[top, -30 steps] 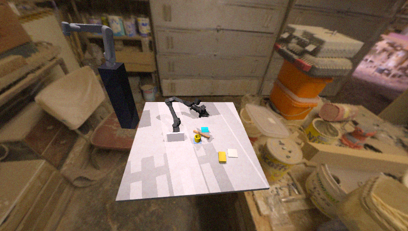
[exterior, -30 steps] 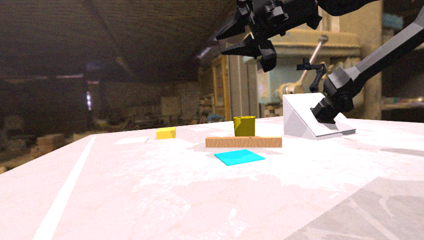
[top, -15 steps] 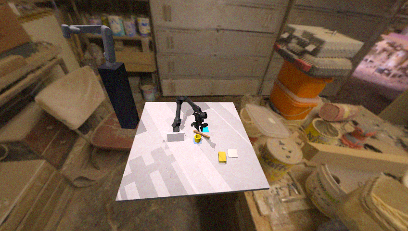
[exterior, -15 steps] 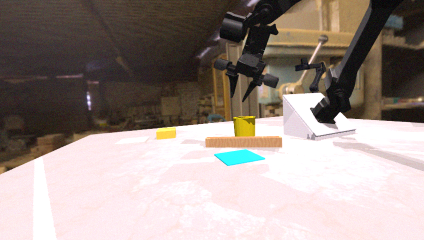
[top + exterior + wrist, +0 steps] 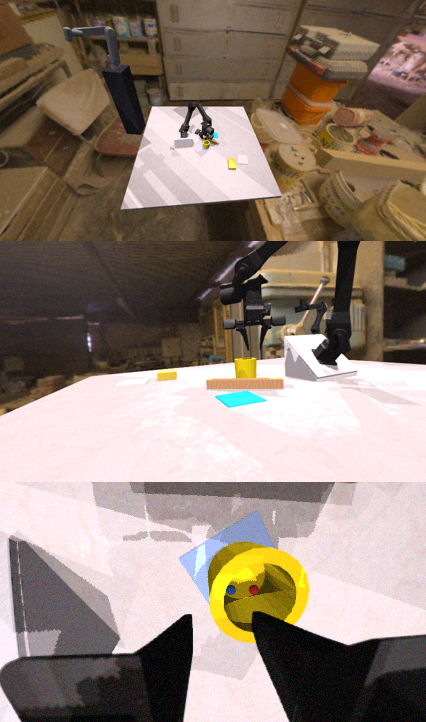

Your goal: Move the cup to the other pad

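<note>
Cluttered workshop behind, and on the white table I see the yellow cup upright on its pale-blue pad, two marbles inside, gripper directly above it, part-open and empty, cyan pad at cup's 6 o'clock past the wooden bar.

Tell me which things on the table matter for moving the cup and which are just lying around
Part of the job:
- yellow cup, with a blue and a red marble inside
- pale blue pad under the cup
- cyan pad, the target
- gripper, partly open above the cup, holding nothing

Just lying about:
- wooden bar
- yellow block
- white square
- grey wedge
</note>
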